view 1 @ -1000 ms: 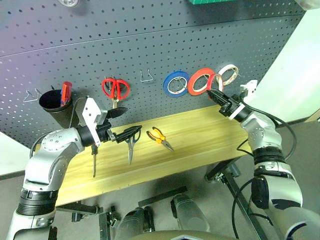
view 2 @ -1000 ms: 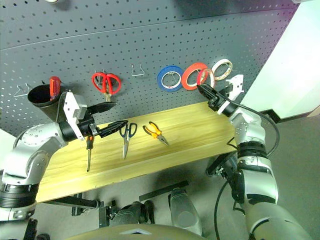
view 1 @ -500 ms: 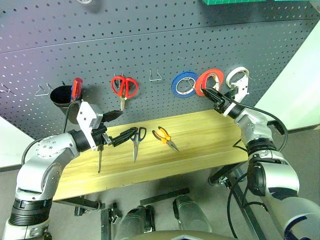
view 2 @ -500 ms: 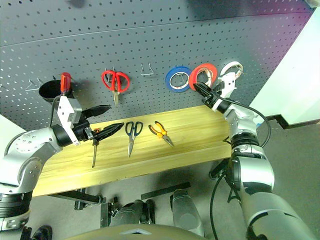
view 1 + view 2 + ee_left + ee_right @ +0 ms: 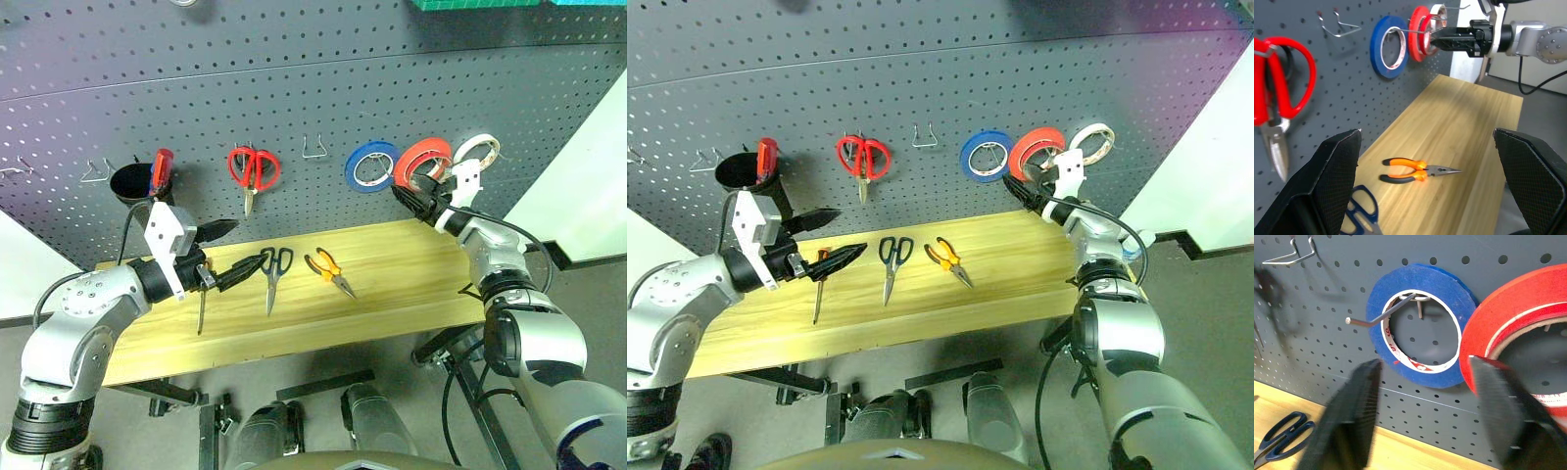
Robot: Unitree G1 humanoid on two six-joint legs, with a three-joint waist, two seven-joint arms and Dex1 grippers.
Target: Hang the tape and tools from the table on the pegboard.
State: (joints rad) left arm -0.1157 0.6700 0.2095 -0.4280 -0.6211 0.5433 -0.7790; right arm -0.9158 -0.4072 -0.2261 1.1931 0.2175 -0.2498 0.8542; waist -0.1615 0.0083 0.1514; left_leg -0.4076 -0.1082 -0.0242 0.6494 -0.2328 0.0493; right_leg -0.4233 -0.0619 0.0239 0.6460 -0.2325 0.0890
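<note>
The red-orange tape (image 5: 423, 161) hangs on a hook of the dark grey pegboard (image 5: 294, 78), between a blue roll (image 5: 370, 166) and a white roll (image 5: 477, 150). My right gripper (image 5: 404, 194) is just below and in front of the tape. In the right wrist view its fingers (image 5: 1354, 416) stand open, one in front of the tape's (image 5: 1528, 328) lower edge. On the table (image 5: 421, 289) lie the dark-handled scissors (image 5: 274, 269), the pliers (image 5: 328, 269) and the screwdriver (image 5: 201, 299). My left gripper (image 5: 238, 252) hovers open and empty over the table, left of the scissors.
Red-handled scissors (image 5: 253, 168) and a black cup (image 5: 130, 183) holding a red-handled tool hang on the board's left part. An empty wire hook (image 5: 315, 150) sits between the red scissors and the blue roll, and another (image 5: 95, 173) at far left.
The camera has shifted. My right gripper, shut on the red-orange tape a few seconds ago, has brought it onto the hook and opened. The left gripper has moved a little sideways at the same height.
</note>
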